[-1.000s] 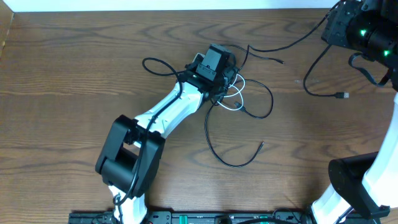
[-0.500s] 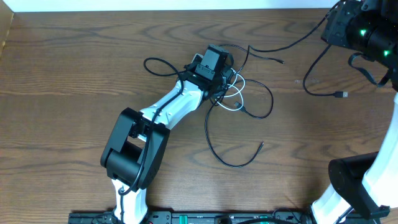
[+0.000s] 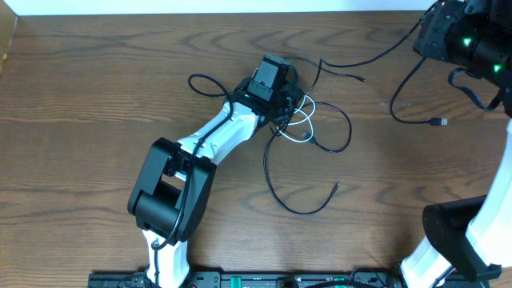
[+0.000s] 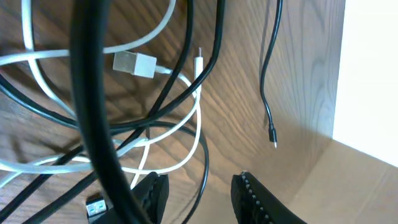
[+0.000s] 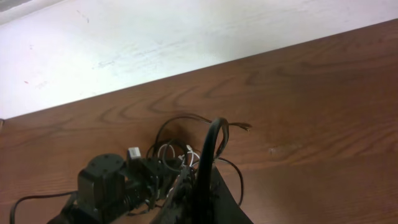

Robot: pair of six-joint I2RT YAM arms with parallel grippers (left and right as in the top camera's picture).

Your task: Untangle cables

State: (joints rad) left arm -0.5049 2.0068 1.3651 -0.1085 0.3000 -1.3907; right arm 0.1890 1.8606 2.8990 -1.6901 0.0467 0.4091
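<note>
The cables lie tangled at the table's middle. The white cable [image 3: 301, 122] loops through two black cables [image 3: 276, 192]; in the left wrist view its white plug [image 4: 134, 63] lies among black strands [image 4: 186, 74]. My left gripper [image 4: 199, 194] is open low over the tangle, with one thin black strand running between its jaws; from overhead its wrist [image 3: 272, 80] covers the knot. My right gripper [image 3: 428, 40] is at the far right corner, shut on a black cable [image 5: 208, 143] that runs from it [image 3: 376, 52] back to the tangle.
A loose black cable end with a plug [image 3: 438, 122] hangs from my right gripper. Another free end [image 3: 336, 186] lies toward the front. The table's far edge meets a white wall [image 5: 186, 43].
My left arm has shifted slightly, moving its gripper a little over the tangle. The right arm and the cables look unchanged.
</note>
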